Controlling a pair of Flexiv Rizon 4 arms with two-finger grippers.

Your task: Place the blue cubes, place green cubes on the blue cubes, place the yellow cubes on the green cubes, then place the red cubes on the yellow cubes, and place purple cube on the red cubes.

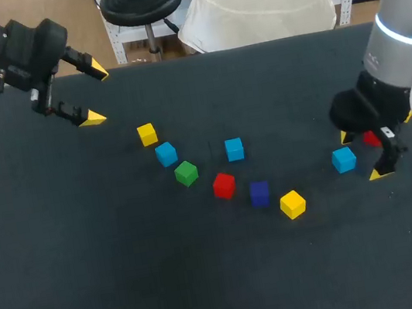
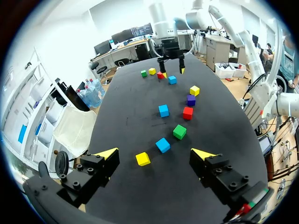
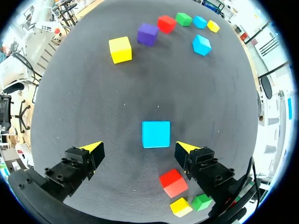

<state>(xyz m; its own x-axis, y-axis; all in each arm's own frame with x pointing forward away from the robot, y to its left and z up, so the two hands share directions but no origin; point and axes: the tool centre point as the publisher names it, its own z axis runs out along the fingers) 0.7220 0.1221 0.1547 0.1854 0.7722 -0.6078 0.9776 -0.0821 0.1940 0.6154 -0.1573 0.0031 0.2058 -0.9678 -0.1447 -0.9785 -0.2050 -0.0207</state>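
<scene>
Near yellow cube (image 1: 293, 204) sits right of the purple cube (image 1: 259, 193). Right pincer (image 1: 363, 155) — spread — hovers by a blue cube (image 1: 344, 159); left pincer (image 1: 96, 95), spread, far left.

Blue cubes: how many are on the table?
3. One blue cube lies by the right tool, one mid-table, one between a yellow cube and a green cube. None seems hidden.

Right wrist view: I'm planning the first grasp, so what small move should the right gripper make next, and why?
Probably lower the right gripper straight down around the blue cube: the cube shows between its open fingers with a gap on each side, and blue cubes go first.
</scene>
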